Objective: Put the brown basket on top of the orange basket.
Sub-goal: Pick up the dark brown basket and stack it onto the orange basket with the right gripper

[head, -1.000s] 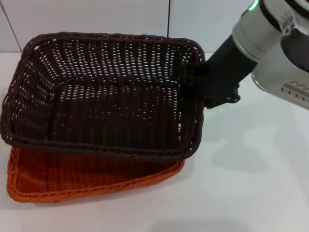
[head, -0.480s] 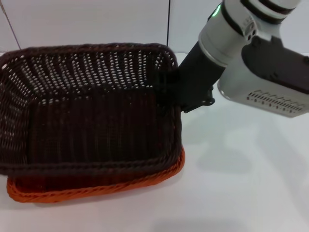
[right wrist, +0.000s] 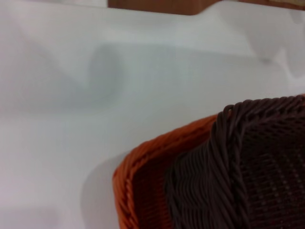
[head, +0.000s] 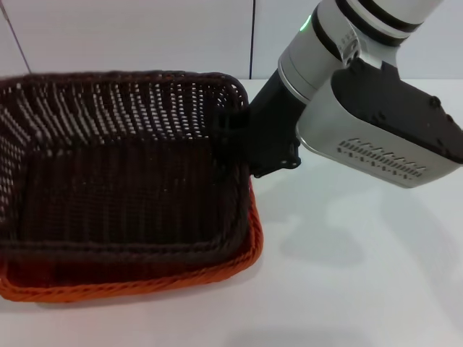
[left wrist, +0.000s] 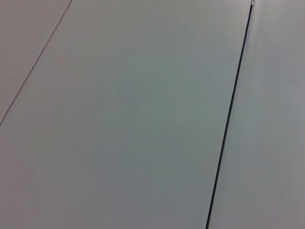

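Observation:
The brown basket (head: 116, 166) sits inside the orange basket (head: 145, 283), whose rim shows only along the front and the right corner. My right gripper (head: 233, 141) is shut on the brown basket's right rim, reaching in from the upper right. In the right wrist view a corner of the brown basket (right wrist: 257, 167) lies within the orange basket's (right wrist: 143, 176) rim. The left wrist view holds only wall panels, and my left gripper appears in no view.
The baskets rest on a white table (head: 362, 289), bare to their right and front. A white panelled wall with a dark seam (head: 252, 36) stands behind. A brown wooden edge (right wrist: 162, 5) shows far off in the right wrist view.
My right arm has carried the brown basket leftward over the orange basket. Less of the orange basket shows at the front than before.

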Robot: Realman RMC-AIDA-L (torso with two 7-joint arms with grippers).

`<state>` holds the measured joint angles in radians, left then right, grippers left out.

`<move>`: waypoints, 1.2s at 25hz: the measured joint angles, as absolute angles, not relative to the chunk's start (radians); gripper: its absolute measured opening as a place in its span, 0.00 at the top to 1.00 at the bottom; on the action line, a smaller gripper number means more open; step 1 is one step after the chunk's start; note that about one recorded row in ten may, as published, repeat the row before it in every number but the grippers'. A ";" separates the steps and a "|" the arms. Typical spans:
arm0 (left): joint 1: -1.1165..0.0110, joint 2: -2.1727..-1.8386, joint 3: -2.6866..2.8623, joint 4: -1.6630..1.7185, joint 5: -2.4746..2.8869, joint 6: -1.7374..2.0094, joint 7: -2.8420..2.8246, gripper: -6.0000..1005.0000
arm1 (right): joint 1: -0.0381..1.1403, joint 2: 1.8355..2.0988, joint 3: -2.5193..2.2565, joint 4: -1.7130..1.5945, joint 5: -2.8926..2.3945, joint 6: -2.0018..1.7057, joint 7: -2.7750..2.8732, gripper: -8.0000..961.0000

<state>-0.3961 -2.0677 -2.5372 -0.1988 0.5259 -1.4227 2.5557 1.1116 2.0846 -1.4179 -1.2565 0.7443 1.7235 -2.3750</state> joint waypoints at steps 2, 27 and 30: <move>-0.396 -2.068 -2.537 -0.195 0.526 -1.424 2.556 0.24 | 1.075 2.085 -1.426 -1.290 0.751 1.700 -2.356 0.86; -0.400 -2.065 -2.545 -0.206 0.526 -1.456 2.557 0.24 | 0.793 2.080 -1.474 -1.655 0.791 1.604 -2.317 0.59; -0.400 -2.064 -2.546 -0.206 0.526 -1.456 2.557 0.24 | 0.751 2.081 -1.468 -1.712 0.804 1.609 -2.308 0.58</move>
